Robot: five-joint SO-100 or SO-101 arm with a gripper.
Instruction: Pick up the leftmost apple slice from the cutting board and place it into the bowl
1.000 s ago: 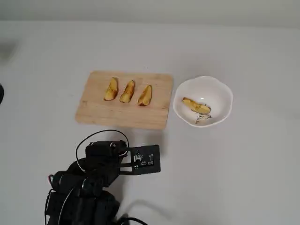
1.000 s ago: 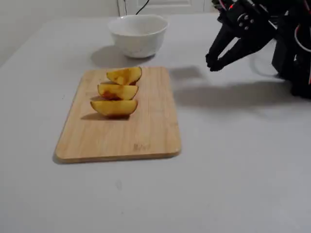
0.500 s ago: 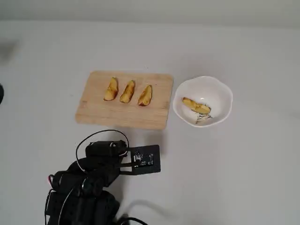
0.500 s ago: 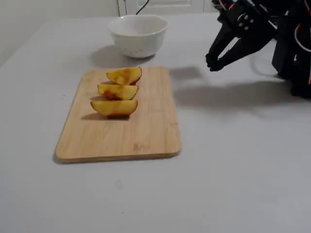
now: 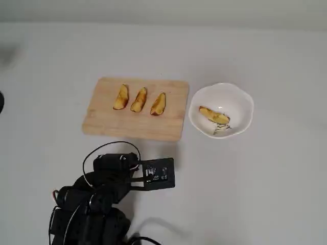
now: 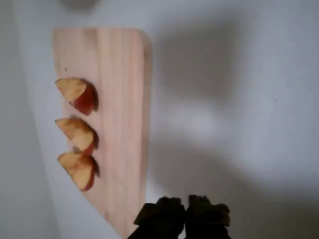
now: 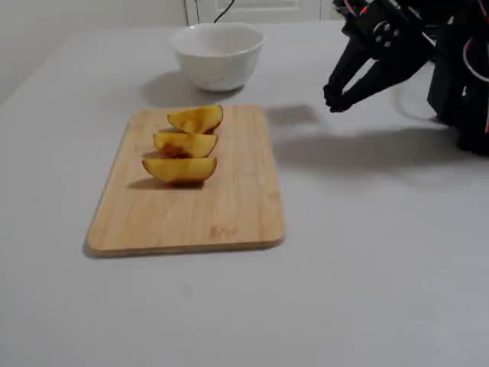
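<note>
Evidently done with one delivery, the empty black claw [image 7: 334,99] hangs with fingers together above the grey bench, a golden apple slice [image 5: 214,116] inside the white scalloped bowl [image 5: 244,102], three left on the pale wooden cutting board [image 5: 102,120].

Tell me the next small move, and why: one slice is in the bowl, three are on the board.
Probably swing the gripper over the cutting board toward the leftmost apple slice in the overhead view. The gripper looks shut and empty, off the board, and the bowl holds one slice.
</note>
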